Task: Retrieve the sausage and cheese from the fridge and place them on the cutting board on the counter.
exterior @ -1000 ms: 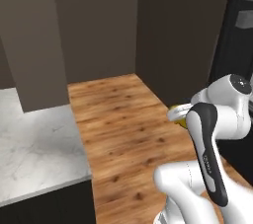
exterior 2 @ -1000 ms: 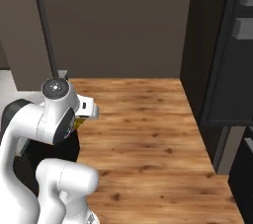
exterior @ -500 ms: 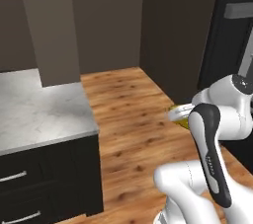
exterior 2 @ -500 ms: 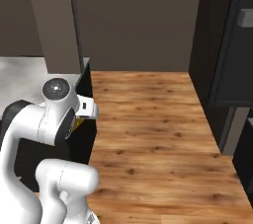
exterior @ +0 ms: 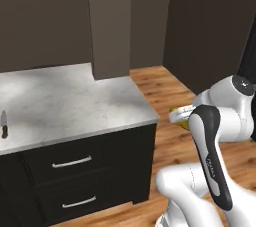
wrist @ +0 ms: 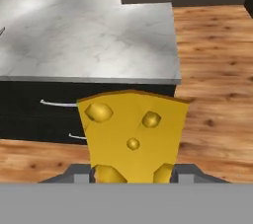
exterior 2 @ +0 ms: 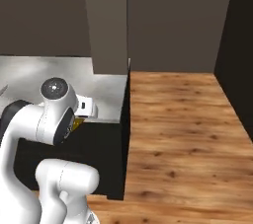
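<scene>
We have the cheese (wrist: 132,136) clamped in the gripper (wrist: 132,171) — jaws closed on its lower edge, wedge upright. It hangs over the wood floor (exterior 2: 183,119), just off the counter (wrist: 89,33) end (drawers (exterior: 75,163) below). Knife (exterior: 4,123) lies on the counter's far left.

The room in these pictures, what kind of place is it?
Most likely a kitchen, and a rendered one. A marbled stone counter sits over black drawer cabinets with thin silver handles, the floor is wood, and the gripper holds a wedge of cheese.
</scene>
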